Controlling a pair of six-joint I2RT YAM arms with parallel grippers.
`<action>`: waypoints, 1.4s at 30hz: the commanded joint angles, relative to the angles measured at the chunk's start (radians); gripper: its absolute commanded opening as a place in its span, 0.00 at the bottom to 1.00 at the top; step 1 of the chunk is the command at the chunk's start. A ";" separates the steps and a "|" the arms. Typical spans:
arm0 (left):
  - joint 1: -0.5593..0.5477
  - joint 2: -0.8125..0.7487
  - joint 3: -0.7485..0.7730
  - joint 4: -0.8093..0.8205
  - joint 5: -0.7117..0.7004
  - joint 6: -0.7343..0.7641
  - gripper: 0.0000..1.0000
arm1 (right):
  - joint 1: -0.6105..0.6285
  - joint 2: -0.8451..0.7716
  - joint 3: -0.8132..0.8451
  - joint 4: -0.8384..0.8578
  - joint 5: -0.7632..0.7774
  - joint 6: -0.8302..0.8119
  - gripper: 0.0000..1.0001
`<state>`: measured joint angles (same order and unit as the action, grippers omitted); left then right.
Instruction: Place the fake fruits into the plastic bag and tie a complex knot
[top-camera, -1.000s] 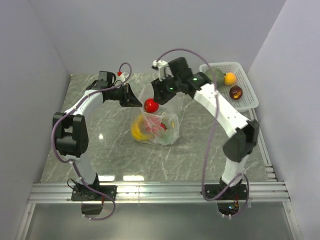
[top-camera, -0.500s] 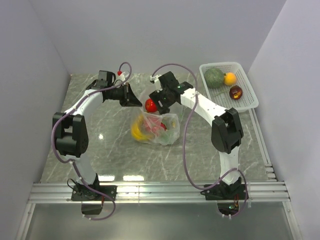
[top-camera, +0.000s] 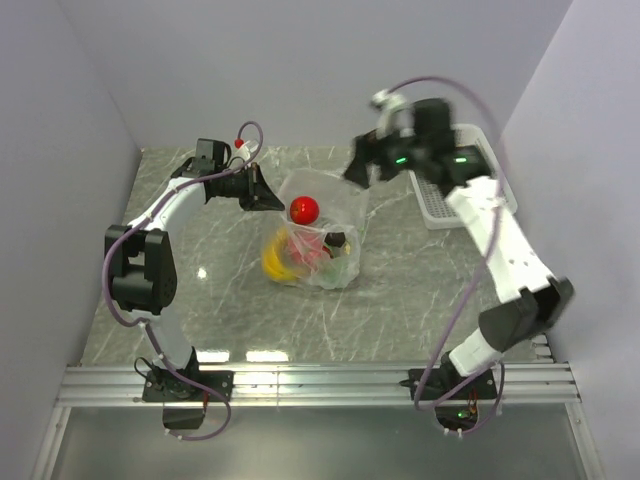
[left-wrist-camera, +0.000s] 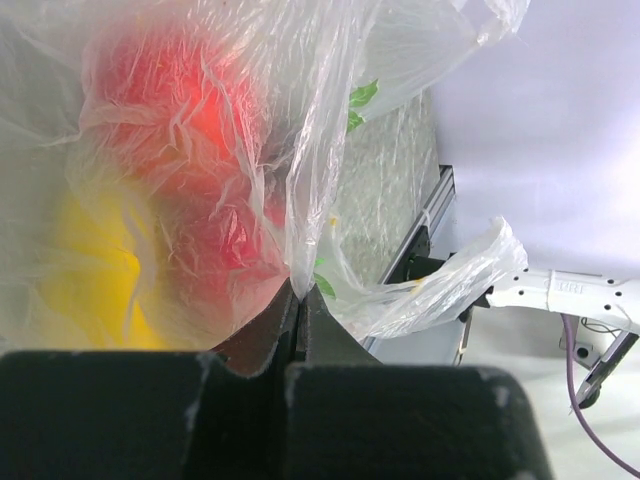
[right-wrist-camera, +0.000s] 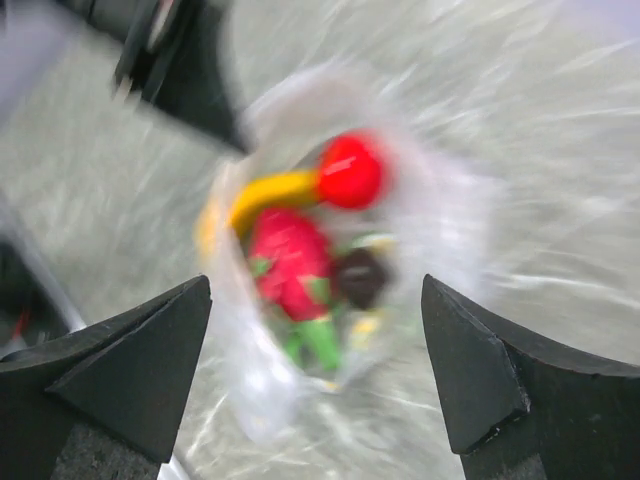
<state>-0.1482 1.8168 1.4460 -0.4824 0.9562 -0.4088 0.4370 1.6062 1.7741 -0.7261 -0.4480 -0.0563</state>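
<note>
From above, the plastic bag (top-camera: 330, 250) sits on the counter (top-camera: 220, 300) with its mouth lifted and gaping. The left gripper (top-camera: 266, 195) is at the bag's upper left rim. It seems to hold that edge up so the opening faces upward for fruit coming from above. The red ball (top-camera: 304, 210) shows at the bag's mouth, and the banana (top-camera: 272, 262) lies low in the bag's left side. The right gripper (top-camera: 354, 176) hangs above and to the right of the bag, clear of the film, between the bag and the white basket (top-camera: 432, 205).

In the left wrist view, the left gripper's fingers (left-wrist-camera: 250, 350) are pressed together on a thin fold of the bag's film. Red and yellow shapes glow through the plastic just beyond the pinch.

The right wrist view is smeared. The right gripper's fingers (right-wrist-camera: 130, 350) stand wide apart with nothing between them, looking down into the bag. Inside the bag lie the red ball, the banana and the magenta-red piece (right-wrist-camera: 285, 255). A dark piece (right-wrist-camera: 360, 277) just beside that one may be another fruit, but the blur leaves it uncertain.
</note>
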 joint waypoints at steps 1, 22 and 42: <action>-0.004 -0.005 0.030 0.028 0.024 0.008 0.01 | -0.205 -0.063 0.050 -0.065 -0.115 0.020 0.92; -0.004 -0.013 -0.016 0.050 0.016 0.019 0.01 | -0.635 0.564 0.441 -0.096 0.489 0.036 0.93; -0.004 0.004 -0.010 0.027 0.012 0.048 0.01 | -0.647 0.695 0.348 0.060 0.531 0.116 0.91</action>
<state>-0.1482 1.8168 1.4349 -0.4679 0.9550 -0.3935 -0.2039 2.2978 2.1338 -0.7162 0.0521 0.0380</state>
